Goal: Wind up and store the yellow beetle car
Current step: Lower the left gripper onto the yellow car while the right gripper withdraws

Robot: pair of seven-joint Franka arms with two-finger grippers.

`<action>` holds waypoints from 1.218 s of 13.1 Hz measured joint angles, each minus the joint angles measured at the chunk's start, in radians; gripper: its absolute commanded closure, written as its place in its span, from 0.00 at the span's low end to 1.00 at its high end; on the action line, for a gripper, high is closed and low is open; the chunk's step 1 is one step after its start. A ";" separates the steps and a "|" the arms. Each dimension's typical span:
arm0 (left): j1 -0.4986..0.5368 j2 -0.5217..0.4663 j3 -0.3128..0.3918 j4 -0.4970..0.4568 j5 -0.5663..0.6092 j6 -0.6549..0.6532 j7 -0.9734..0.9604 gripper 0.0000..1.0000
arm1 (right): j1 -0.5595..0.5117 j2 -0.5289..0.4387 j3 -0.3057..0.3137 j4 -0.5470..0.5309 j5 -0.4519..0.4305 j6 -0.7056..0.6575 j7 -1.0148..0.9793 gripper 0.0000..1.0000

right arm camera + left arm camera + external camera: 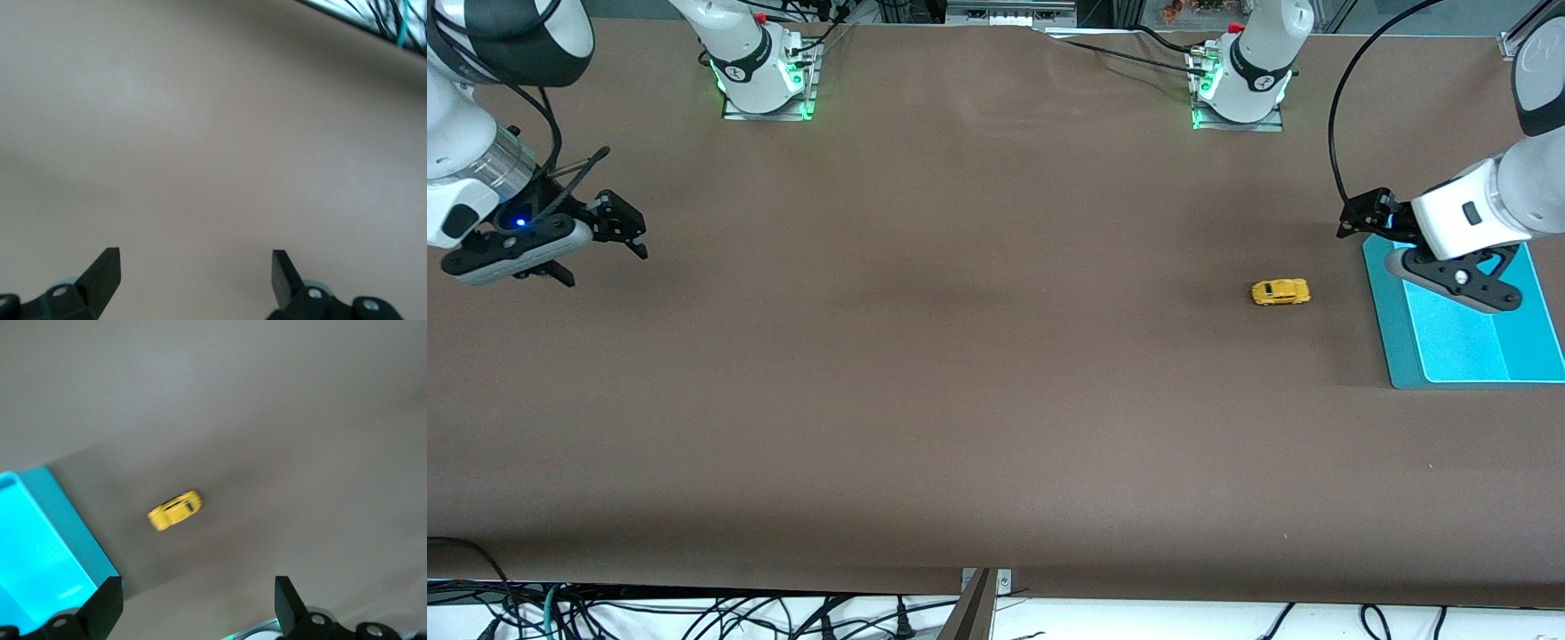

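Observation:
The yellow beetle car (1280,292) stands on its wheels on the brown table, a short way from the teal tray (1383,302) toward the right arm's end. The left wrist view shows the yellow beetle car (175,510) ahead of the fingertips with the tray (73,520) beside it. My left gripper (1352,218) hangs open and empty over the table at the tray's rim, apart from the car; in its wrist view the left gripper (198,603) holds nothing. My right gripper (636,233) waits open and empty over bare table at the right arm's end, as the right gripper (196,273) shows.
The tray's light blue inside (1467,329) holds nothing that I can see. Both arm bases (765,80) (1240,89) stand along the table's edge farthest from the front camera. Cables (694,613) hang below the table's near edge.

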State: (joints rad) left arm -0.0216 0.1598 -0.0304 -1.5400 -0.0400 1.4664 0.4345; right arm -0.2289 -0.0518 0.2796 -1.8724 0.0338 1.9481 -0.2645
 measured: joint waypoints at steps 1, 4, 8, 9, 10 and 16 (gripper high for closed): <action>-0.004 0.002 0.000 -0.019 0.000 0.004 0.097 0.00 | 0.018 -0.010 -0.016 0.006 0.000 -0.032 0.088 0.00; -0.008 0.011 0.000 -0.130 0.000 0.100 0.329 0.00 | 0.037 -0.028 -0.056 0.032 0.000 -0.120 0.188 0.00; -0.004 0.019 0.004 -0.300 0.112 0.271 0.574 0.00 | 0.063 -0.029 -0.090 0.041 0.000 -0.166 0.219 0.00; 0.007 0.019 0.009 -0.349 0.128 0.337 0.632 0.00 | 0.073 -0.029 -0.097 0.041 0.000 -0.168 0.221 0.00; 0.032 0.020 0.014 -0.402 0.134 0.411 0.697 0.00 | 0.077 -0.029 -0.101 0.041 0.000 -0.169 0.222 0.00; 0.143 0.020 0.029 -0.677 0.135 0.816 0.951 0.00 | 0.079 -0.022 -0.119 0.041 0.000 -0.171 0.223 0.00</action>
State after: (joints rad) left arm 0.1209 0.1793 -0.0016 -2.2174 0.0953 2.2824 1.3856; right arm -0.1500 -0.0741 0.1609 -1.8312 0.0338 1.7772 -0.0415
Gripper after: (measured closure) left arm 0.000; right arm 0.000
